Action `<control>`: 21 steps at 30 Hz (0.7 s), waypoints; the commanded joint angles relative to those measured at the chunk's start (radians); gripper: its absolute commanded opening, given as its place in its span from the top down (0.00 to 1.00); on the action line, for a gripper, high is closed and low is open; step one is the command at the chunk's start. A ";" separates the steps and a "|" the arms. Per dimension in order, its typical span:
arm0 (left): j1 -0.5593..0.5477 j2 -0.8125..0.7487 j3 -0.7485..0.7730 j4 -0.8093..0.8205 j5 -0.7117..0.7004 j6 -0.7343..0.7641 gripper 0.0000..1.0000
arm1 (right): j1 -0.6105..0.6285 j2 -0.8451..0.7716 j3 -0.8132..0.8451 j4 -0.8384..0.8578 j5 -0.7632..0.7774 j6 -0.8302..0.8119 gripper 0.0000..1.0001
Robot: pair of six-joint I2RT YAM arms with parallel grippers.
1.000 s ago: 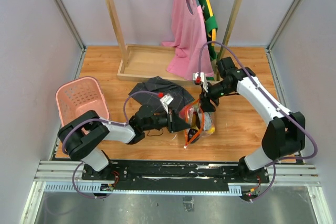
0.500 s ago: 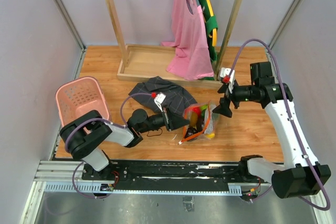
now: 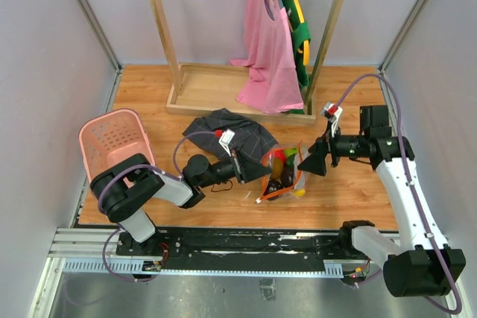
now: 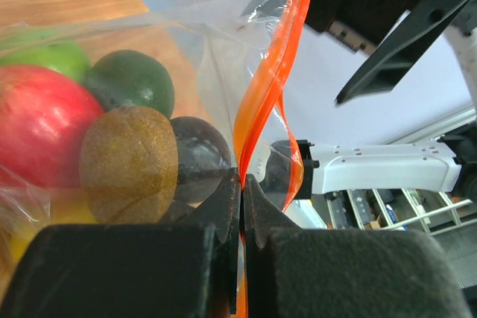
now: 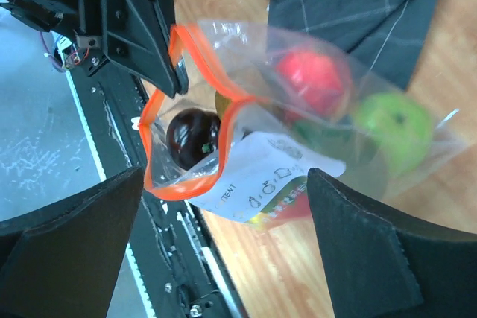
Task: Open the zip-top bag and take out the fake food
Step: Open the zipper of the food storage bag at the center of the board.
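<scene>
The zip-top bag [image 3: 283, 175] lies on the wooden table with its orange-red zip strip [image 4: 262, 102] gaping. My left gripper [image 4: 242, 184] is shut on one lip of that strip, at the bag's left side [image 3: 257, 170]. Through the plastic the fake food shows: a red fruit [image 4: 37, 124], a brownish one [image 4: 127, 161], a dark green one [image 4: 130, 83] and a lime green one [image 4: 45, 53]. A dark glossy fruit [image 5: 192, 135] sits at the mouth. My right gripper [image 5: 223, 176] stands wide open just right of the bag [image 3: 309, 163], holding nothing, its fingers either side of the white label [image 5: 261, 180].
A grey checked cloth [image 3: 227, 128] lies just behind the bag. A pink slotted basket [image 3: 115, 139] stands at the left. A wooden clothes rack [image 3: 216, 94] with a pink garment [image 3: 268, 50] fills the back. The black rail [image 3: 253, 240] runs along the near edge.
My right gripper opened, let go of the bag's mouth and drew back to the right and up a little. The left gripper kept its hold on the strip.
</scene>
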 commanded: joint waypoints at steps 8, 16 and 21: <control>-0.021 0.009 0.066 0.005 -0.009 0.005 1.00 | 0.170 -0.052 -0.205 0.286 0.237 0.392 0.39; -0.043 -0.002 0.199 -0.170 0.014 0.070 1.00 | 0.137 -0.081 -0.074 0.187 0.371 0.328 0.99; -0.053 0.048 0.407 -0.310 0.064 0.111 1.00 | 0.072 -0.108 0.142 0.057 0.503 0.177 0.99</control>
